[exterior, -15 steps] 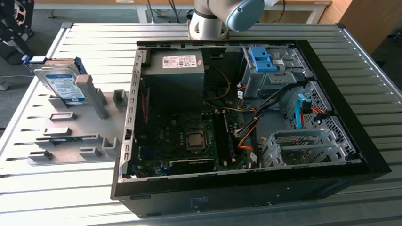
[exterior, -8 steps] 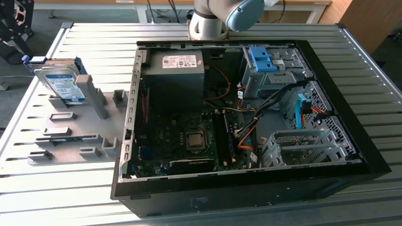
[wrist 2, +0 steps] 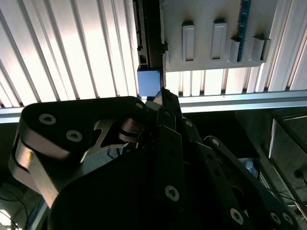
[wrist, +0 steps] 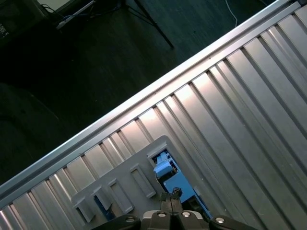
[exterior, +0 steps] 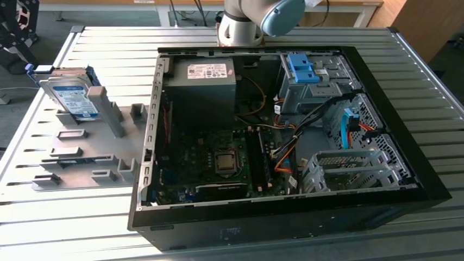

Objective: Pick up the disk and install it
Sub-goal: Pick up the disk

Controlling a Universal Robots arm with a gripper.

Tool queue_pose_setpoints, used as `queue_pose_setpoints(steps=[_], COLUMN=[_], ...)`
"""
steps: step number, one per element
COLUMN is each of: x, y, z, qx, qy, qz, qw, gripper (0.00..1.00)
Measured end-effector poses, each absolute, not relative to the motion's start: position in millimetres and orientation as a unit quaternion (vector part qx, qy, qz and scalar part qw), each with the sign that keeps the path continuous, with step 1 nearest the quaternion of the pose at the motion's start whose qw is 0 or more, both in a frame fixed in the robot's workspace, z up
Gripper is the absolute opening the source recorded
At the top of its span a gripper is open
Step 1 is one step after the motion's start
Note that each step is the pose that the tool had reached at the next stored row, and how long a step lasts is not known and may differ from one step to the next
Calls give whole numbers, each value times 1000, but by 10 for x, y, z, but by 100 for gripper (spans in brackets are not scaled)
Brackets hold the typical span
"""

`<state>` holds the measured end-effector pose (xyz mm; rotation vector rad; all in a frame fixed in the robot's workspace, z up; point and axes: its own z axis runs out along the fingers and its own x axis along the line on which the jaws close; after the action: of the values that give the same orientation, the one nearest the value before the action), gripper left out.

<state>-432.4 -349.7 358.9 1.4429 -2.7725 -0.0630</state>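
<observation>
Pale grey robot arm joint with a light blue end cap (exterior: pixel 250 19) sits at the top of the exterior view, above the far edge of the ribbed silver metal tabletop (exterior: pixel 94 228). Both wrist views show the black metal two-finger gripper (wrist 2: pixel 162 95) (wrist: pixel 171 195) with bolted linkage bars. Fingertips pressed together, nothing between them, poised above the tabletop near one edge.
</observation>
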Motion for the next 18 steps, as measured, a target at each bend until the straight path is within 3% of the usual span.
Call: queue_pose_setpoints(steps=[18], x=[-4324], y=[-3497], z=[3589], qx=[471], qy=[-882], qz=[-20], qw=[8], gripper=[11])
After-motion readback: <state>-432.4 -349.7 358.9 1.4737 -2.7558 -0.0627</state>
